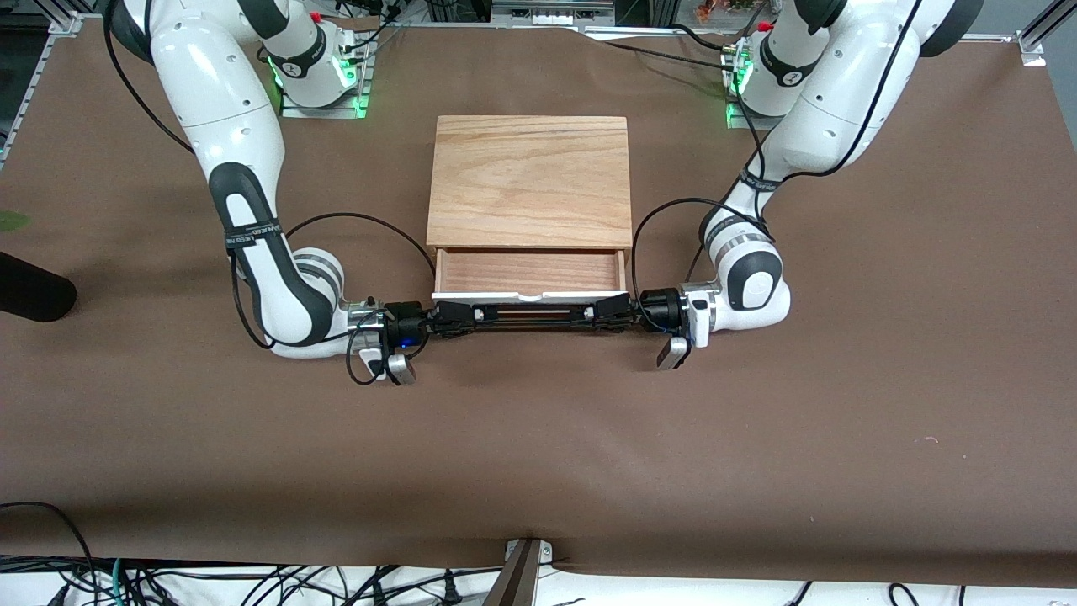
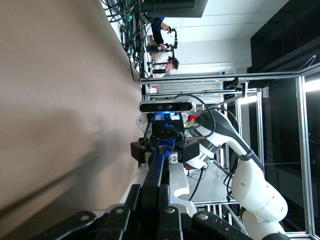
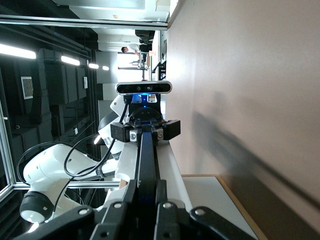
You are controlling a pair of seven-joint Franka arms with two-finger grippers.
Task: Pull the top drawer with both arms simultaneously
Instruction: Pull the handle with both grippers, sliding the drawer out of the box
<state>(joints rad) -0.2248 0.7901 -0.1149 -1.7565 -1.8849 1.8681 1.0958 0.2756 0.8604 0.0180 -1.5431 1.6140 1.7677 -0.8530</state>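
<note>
Clearly, smooth reddish-wood top drawer [image 1: 530, 271] stands open.

From my high front camera I see the top drawer [image 1: 530, 278] standing partly out of the oak-grain cabinet [image 1: 530, 181], its reddish-brown wood floor showing and its white front panel nearer to my camera than the cabinet. The long black bar handle [image 1: 530, 315] runs along that panel. My right gripper [image 1: 458, 318] is clamped on the handle's end toward the right arm's side of the table, and my left gripper [image 1: 607, 311] is clamped on the end toward the left arm's side. Both arms bend low, forearms lying close above the brown table [image 1: 538, 454], the grippers pointing at each other along the bar.
</note>
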